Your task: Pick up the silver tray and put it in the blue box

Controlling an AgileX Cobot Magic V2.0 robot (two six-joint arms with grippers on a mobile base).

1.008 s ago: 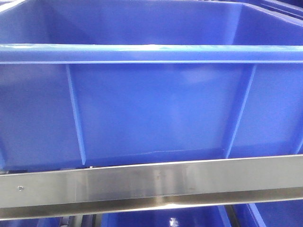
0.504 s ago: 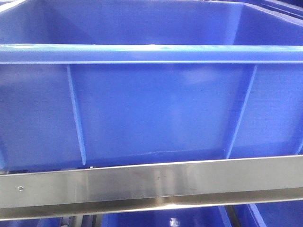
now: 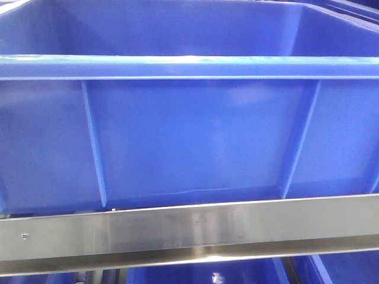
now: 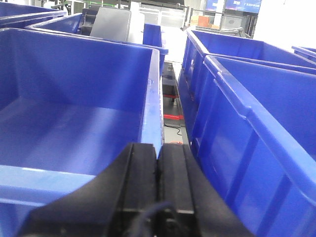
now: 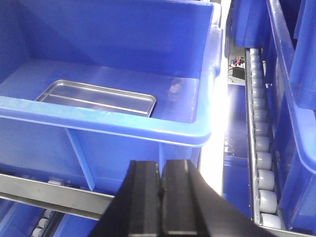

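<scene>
The silver tray (image 5: 96, 98) lies flat on the floor of the blue box (image 5: 123, 121), toward its left side, in the right wrist view. My right gripper (image 5: 161, 165) is shut and empty, outside the box below its near rim. My left gripper (image 4: 158, 148) is shut and empty, over the near right corner of another blue bin (image 4: 150, 89). The front view shows the ribbed side, the rim and the upper inner walls of the blue box (image 3: 195, 136); the tray is hidden there.
A steel rail (image 3: 189, 228) runs below the box. A roller conveyor (image 5: 261, 143) runs on the right. More blue bins (image 4: 247, 113) stand to the right of my left gripper, with a narrow gap between. A grey object (image 4: 111, 22) sits in a far bin.
</scene>
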